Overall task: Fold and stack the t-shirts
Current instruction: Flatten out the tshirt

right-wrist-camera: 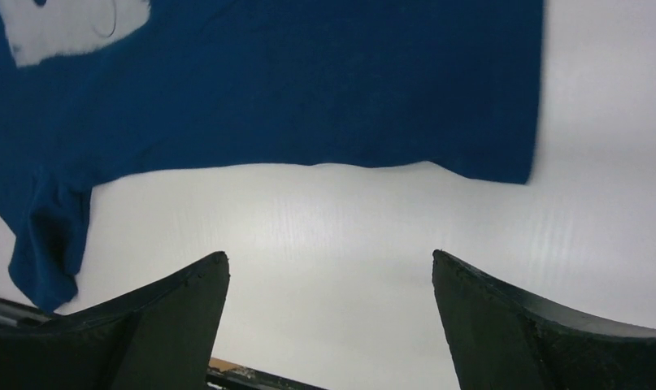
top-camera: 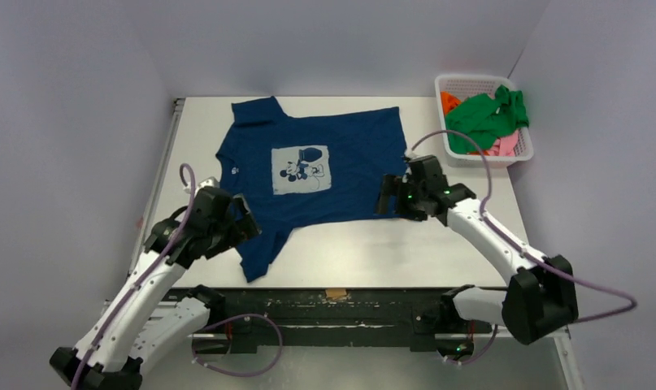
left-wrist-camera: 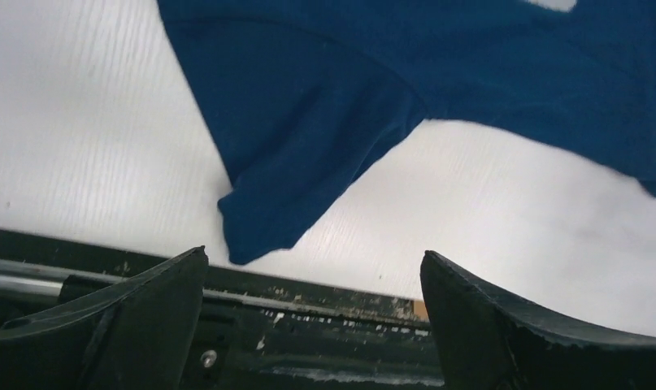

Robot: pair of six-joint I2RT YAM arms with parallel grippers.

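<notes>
The table (top-camera: 438, 244) is a white, finely ribbed top; a dark rail runs along its near edge.

The navy t-shirt (top-camera: 349, 154) lies spread flat on the middle and left of the table, print side up. Its collar points to the left side and its hem to the right. One sleeve reaches toward the far edge, the other toward the near edge.

The white basket (top-camera: 471, 79) stands at the far right corner, well apart from the navy t-shirt. It holds a crumpled green shirt (top-camera: 487, 114) on top, with orange cloth (top-camera: 449, 101) at its left and pink cloth (top-camera: 507, 145) at its near side.

The left gripper (left-wrist-camera: 314, 260) is released – fingers spread wide, nothing between them. It sits by the near sleeve, and its wrist view shows the sleeve tip just ahead of the fingers, close to the rail.

The right gripper (right-wrist-camera: 331, 260) is also released, fingers wide apart over bare table. It sits at the near corner of the hem, with the shirt's lower side edge ahead of it.

The pale square print (top-camera: 301, 168) – a cartoon figure – sits on the chest.
</notes>
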